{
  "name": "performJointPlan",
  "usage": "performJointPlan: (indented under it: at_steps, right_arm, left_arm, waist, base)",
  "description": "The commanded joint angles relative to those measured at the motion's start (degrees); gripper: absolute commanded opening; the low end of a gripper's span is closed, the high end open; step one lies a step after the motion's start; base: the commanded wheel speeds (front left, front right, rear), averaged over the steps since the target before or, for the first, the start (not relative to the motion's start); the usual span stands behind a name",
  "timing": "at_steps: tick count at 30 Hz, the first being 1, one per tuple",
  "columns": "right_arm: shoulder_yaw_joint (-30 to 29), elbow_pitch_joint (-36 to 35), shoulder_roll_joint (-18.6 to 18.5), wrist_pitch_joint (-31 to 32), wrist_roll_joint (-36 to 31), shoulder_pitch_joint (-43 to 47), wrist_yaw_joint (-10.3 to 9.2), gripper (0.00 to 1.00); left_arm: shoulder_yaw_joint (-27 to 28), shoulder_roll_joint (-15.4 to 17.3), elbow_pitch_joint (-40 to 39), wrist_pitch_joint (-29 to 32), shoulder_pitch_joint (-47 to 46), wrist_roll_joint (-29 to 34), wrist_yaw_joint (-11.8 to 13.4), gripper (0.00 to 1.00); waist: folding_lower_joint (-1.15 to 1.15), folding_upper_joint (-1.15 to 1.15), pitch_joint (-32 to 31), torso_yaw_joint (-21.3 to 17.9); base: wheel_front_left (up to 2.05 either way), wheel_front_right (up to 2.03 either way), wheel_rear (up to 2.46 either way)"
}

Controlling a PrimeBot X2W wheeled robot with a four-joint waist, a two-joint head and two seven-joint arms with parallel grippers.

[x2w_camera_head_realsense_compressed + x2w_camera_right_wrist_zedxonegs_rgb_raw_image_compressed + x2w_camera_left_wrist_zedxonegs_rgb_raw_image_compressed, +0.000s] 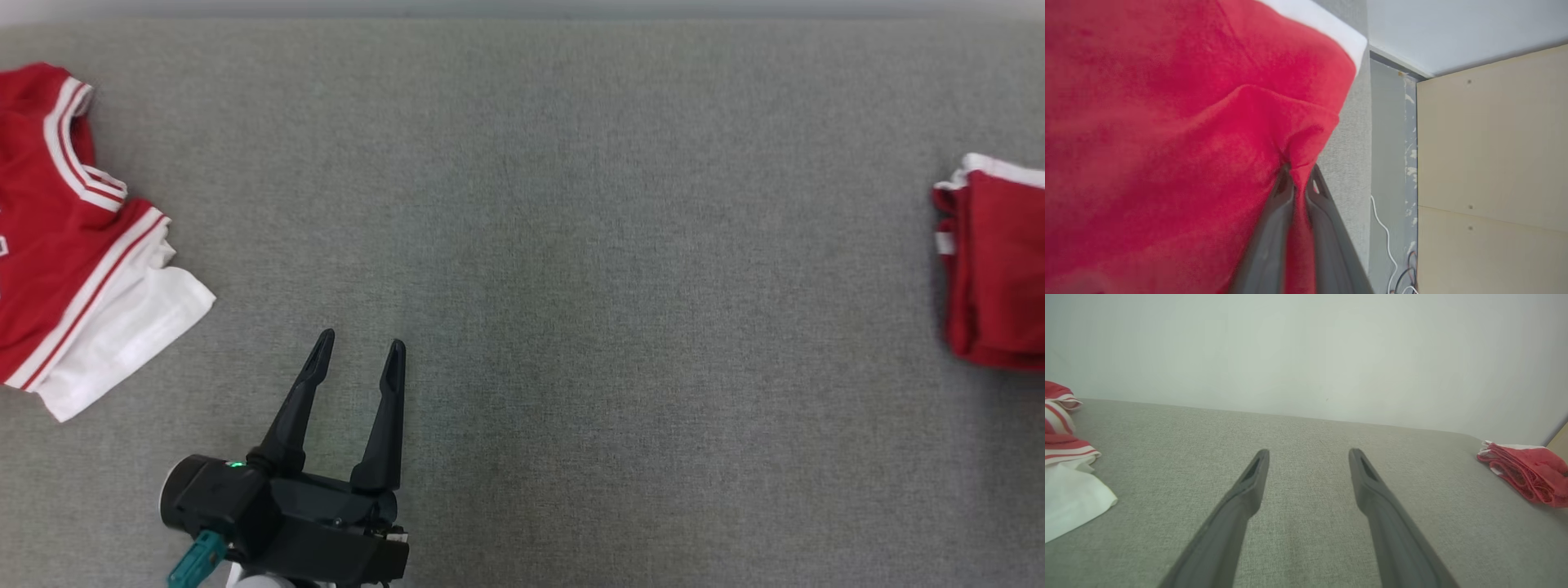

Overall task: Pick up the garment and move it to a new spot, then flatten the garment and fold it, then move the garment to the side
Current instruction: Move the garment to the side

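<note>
Left gripper (362, 339): lower left of the head view, fingers spread wide over the grey fabric surface (588, 245), holding nothing.
Right gripper (1300, 167): bottom centre of its wrist view, fingers pinched onto a fold of the red garment (1167, 122).
Red garment: folded, white-trimmed, at the head view's right edge, mid-height.
Red-and-white jersey (57, 229): left edge, well apart from the red garment.

Soft, even, bright light leaves almost no shadows on the grey fabric-covered desk (571, 204). In the right wrist view the red cloth garment (1167, 143) is very close and blurred.
</note>
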Motion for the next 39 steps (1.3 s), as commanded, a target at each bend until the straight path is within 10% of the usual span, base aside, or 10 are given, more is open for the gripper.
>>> performJointPlan:
  at_steps: [1, 16, 19, 20, 21, 39]
  right_arm:
    - [1.3, -0.7, -3.0, -1.4, 0.0, -0.1, -0.15, 0.0]
    - [-1.8, 1.8, -7.2, -8.0, -5.2, -1.3, -0.15, 0.01]
    - [-3.9, 2.5, -5.9, -8.7, -7.1, -1.1, -0.15, 0.48]
    - [-4.6, 2.5, -5.2, -9.0, -7.1, -0.9, -0.15, 0.93]
    - [-5.6, 2.4, -4.6, -9.1, -7.1, -0.8, -0.15, 1.0]
    - [-6.4, -12.0, 10.2, -30.0, 2.5, 13.2, -0.14, 1.0]
  left_arm:
    - [-0.1, 0.8, -0.4, -0.2, -1.2, -0.1, -0.1, 1.0]
    - [-0.7, 1.0, -0.2, -0.2, -2.0, -0.4, -0.1, 1.0]
    - [-0.8, 0.8, -0.1, -0.2, -1.6, -0.3, -0.1, 1.0]
    - [-0.8, 0.7, 0.0, -0.2, -1.5, -0.3, -0.1, 1.0]
    - [-0.8, 0.7, -0.1, -0.2, -1.3, -0.3, -0.1, 1.0]
    - [4.9, -1.5, -0.7, -0.2, 5.9, 1.4, -0.1, 1.0]
  waist:
    - [-0.01, -0.01, 3.6, -1.0]
    - [-0.01, -0.01, 4.7, 1.4]
    - [-0.01, -0.01, 3.9, 1.4]
    - [-0.01, -0.01, 3.5, 1.3]
    - [-0.01, -0.01, 3.1, 1.2]
    - [-0.01, -0.01, -11.6, 0.8]
  base:
    - [0.0, 0.0, 0.0]
    - [0.0, 0.0, 0.0]
    - [0.0, 0.0, 0.0]
    - [0.0, 0.0, 0.0]
    - [0.0, 0.0, 0.0]
    - [0.0, 0.0, 0.0]
